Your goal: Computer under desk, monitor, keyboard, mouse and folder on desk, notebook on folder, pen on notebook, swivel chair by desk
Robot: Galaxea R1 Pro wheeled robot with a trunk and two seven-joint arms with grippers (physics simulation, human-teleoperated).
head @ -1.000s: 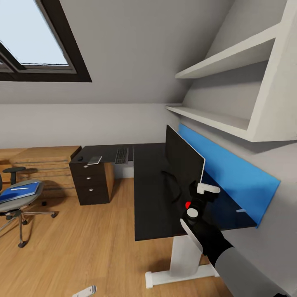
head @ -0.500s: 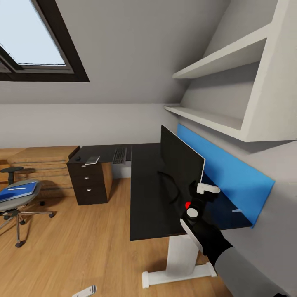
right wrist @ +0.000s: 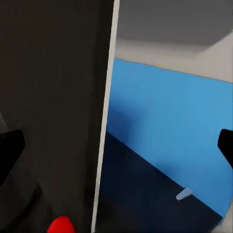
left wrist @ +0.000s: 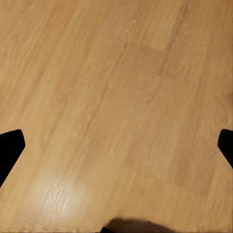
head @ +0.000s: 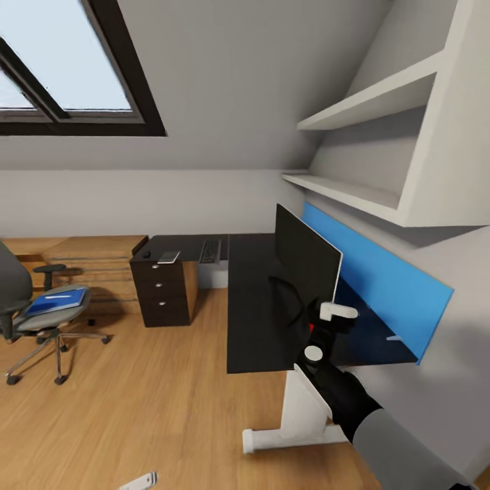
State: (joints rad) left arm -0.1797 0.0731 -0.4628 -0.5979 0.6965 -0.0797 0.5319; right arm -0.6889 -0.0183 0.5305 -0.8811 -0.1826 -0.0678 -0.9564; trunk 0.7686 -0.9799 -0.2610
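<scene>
The monitor (head: 306,267) stands on the black desk (head: 253,320), in front of a blue wall panel. My right gripper (head: 325,321) is open at the monitor's near edge. In the right wrist view that edge (right wrist: 108,121) runs between the spread fingers. The keyboard (head: 209,250), the notebook (head: 168,256) and the mouse (head: 145,254) lie on the desk's far wing. The blue folder (head: 58,300) rests on the swivel chair (head: 30,320) at the left, with a thin pale object on it. My left gripper (left wrist: 116,145) hangs open over the wood floor. The computer is out of view.
A black drawer unit (head: 167,292) stands under the desk's far wing, beside low wooden shelves (head: 88,262). White wall shelves (head: 367,109) overhang the desk at the right. The desk's white leg (head: 303,415) stands close to my arm. Open wood floor (head: 136,395) lies between chair and desk.
The camera has turned left, so the whole picture has shifted right and more of the swivel chair shows. My right gripper stays at the monitor's edge.
</scene>
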